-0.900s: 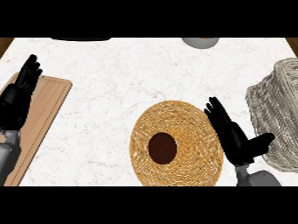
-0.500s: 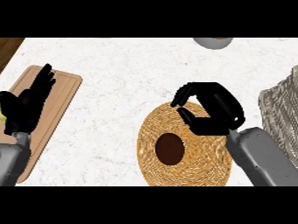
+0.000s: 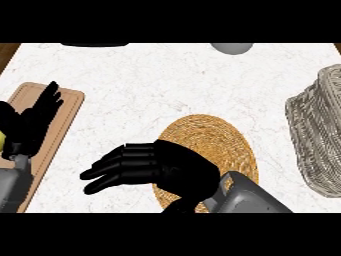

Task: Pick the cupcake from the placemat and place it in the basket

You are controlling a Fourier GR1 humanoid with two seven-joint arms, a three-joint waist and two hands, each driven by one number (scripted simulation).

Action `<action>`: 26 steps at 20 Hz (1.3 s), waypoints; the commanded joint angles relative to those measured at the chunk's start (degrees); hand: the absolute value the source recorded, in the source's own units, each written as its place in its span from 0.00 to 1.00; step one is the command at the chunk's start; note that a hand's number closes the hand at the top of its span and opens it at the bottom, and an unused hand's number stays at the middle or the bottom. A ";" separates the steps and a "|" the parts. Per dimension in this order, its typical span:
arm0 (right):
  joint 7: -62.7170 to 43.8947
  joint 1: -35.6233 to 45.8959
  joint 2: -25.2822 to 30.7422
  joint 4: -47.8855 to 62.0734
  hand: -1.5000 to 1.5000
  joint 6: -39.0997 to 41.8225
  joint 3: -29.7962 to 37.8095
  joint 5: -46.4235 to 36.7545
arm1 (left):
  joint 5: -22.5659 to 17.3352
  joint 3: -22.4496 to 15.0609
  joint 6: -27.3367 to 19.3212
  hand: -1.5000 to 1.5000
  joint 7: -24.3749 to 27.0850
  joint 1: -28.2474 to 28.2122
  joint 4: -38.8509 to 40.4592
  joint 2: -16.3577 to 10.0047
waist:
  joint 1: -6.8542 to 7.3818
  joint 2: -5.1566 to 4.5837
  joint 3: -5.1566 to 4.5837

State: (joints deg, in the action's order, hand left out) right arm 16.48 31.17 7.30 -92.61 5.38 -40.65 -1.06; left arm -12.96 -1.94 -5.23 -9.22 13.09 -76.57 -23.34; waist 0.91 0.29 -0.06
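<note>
Woven straw is what my right robot hand (image 3: 165,170) hangs over: the round placemat (image 3: 225,135) shows past my knuckles on its upper and right sides, while my palm covers its lower left part. I cannot see the cupcake at all. I judge it sits on the placemat under my palm or wrist, since no other part of the surface (image 3: 165,80) shows it.

My right robot hand lies back-up, its long line running across the view. The grey forearm comes in from the lower right, and the fingers (image 3: 117,165) point left, past the placemat's left edge, outstretched and only lightly bent. The thumb sits below them, and I see nothing clasped, so I count this hand as released.

The basket (image 3: 328,130) stands well to the right, beyond the placemat, opposite to where my fingers point. After a grasp I would have to carry the cupcake back along my own forearm's side.

My right hand is plainly the nearer one. My left robot hand (image 3: 29,125) rests unclenched, fingers up, over the wooden board (image 3: 66,115) at the left edge, well apart from the placemat.
</note>
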 commanded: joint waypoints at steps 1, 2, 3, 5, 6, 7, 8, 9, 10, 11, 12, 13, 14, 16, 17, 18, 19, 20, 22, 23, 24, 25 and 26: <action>-15.11 2.85 -5.06 -4.42 0.00 -3.14 -3.82 -5.93 | -0.51 0.52 0.12 0.50 -1.65 -3.67 -4.09 -0.28 | -0.51 0.18 0.02; -19.79 4.88 -3.72 -5.82 0.00 0.02 -1.47 -3.85 | -0.46 0.90 0.64 0.50 0.10 -3.30 -2.34 0.11 | -0.80 0.08 0.00; -25.01 6.17 -2.07 -8.26 0.00 1.24 -1.83 -4.08 | -0.60 1.26 0.69 0.50 -1.28 -0.30 0.40 -0.23 | -1.71 0.20 -0.05; -31.65 13.60 0.56 -8.06 0.00 5.71 1.18 -4.40 | 0.65 0.16 -0.32 0.50 0.25 -1.75 -0.50 0.80 | -1.51 0.41 -0.12; -34.30 14.15 3.87 -9.61 0.00 6.71 1.16 -6.37 | -0.62 1.71 0.77 0.50 0.47 -2.74 -0.35 -0.49 | -1.89 0.77 -0.16; -35.18 16.26 5.40 -7.78 0.00 7.79 2.55 -7.78 | 0.44 0.99 -0.53 0.50 0.12 -1.46 0.79 0.59 | -2.09 0.37 -0.13; -38.09 18.77 6.18 -8.18 0.00 7.13 2.62 -11.26 | 0.55 0.41 -0.15 0.50 0.44 -1.90 0.25 0.83 | -2.29 0.71 -0.17; -40.33 22.07 8.88 -6.66 0.00 8.93 3.99 -13.25 | -0.35 1.39 -0.28 0.50 -2.02 -1.30 -0.97 -0.32 | -1.97 1.15 -0.19; -42.93 22.83 10.99 -7.51 0.00 10.83 4.59 -13.52 | -0.23 1.63 -0.07 0.50 -0.86 -2.07 -0.64 -0.40 | -2.21 1.01 -0.17; -45.73 24.37 11.97 -8.51 0.00 12.58 5.82 -13.08 | 0.48 0.74 -0.86 0.50 0.65 -2.92 0.27 1.44 | -2.48 0.78 -0.17; -48.72 26.40 11.47 -6.62 0.00 13.60 7.23 -12.79 | -1.64 2.67 1.99 0.50 -0.17 -1.69 0.31 -1.01 | -1.76 0.48 -0.15; -51.60 29.85 11.69 -6.59 0.00 17.68 10.48 -8.55 | 0.61 0.43 -0.25 0.50 -0.10 -1.44 0.56 1.31 | -1.84 0.34 -0.12; -55.50 32.29 11.15 -6.94 0.00 20.02 12.09 -6.03 | -1.28 2.37 1.74 0.50 1.12 -2.53 0.52 0.02 | -1.37 0.42 -0.14; -57.18 34.09 12.61 -4.21 0.00 26.08 13.65 -1.54 | -0.16 1.39 1.28 0.50 -0.99 -2.94 -2.30 -0.59 | -0.74 0.25 -0.04; -60.22 35.18 10.79 -5.04 0.00 28.32 12.83 1.18 | 0.49 0.25 -0.80 0.50 -2.99 -0.70 -2.99 1.41 | -1.13 0.27 -0.02; -55.66 32.18 15.80 -3.34 0.00 32.72 14.51 4.42 | -0.64 2.00 1.05 0.50 -1.91 -2.39 -2.71 -0.57 | -0.94 0.05 0.01; -58.66 34.35 13.95 -2.53 0.00 34.57 13.87 6.36 | -0.89 1.96 1.43 0.50 -3.73 -0.69 -2.87 -0.97 | -0.98 0.08 -0.01; -61.58 36.11 14.38 -2.75 0.00 36.99 16.74 11.00 | 1.00 0.41 0.53 0.50 -1.11 -2.47 -2.53 0.67 | -1.24 0.17 -0.03; -62.34 35.80 13.47 -1.95 0.00 38.98 17.33 13.56 | -0.85 2.86 2.38 0.50 -0.86 -1.47 -0.79 -0.33 | -1.01 -0.04 -0.01; -60.69 33.75 17.46 -2.45 0.00 41.99 19.31 15.61 | 0.55 1.43 0.13 0.50 -2.59 -0.51 -2.70 1.05 | -1.28 -0.03 0.04; -61.18 33.00 18.33 -3.05 0.00 43.05 19.80 16.97 | -1.13 3.78 2.69 0.50 -2.31 -1.87 -1.20 -1.36 | -1.19 -0.05 0.03; -57.23 31.54 20.70 -1.27 0.00 44.55 22.64 17.48 | 0.04 1.61 1.62 0.50 -3.51 -1.39 -3.29 0.38 | -1.06 -0.16 0.07; -59.94 30.67 20.03 -3.16 0.00 44.09 23.28 20.37 | -0.55 3.26 2.65 0.50 -2.73 -1.90 -2.81 -0.90 | -1.19 -0.05 0.05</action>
State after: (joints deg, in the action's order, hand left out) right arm -41.50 63.41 24.58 -95.38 43.75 -21.76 12.60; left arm -13.14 0.24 -3.69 -11.48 11.60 -78.71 -23.45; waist -0.28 0.28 -0.04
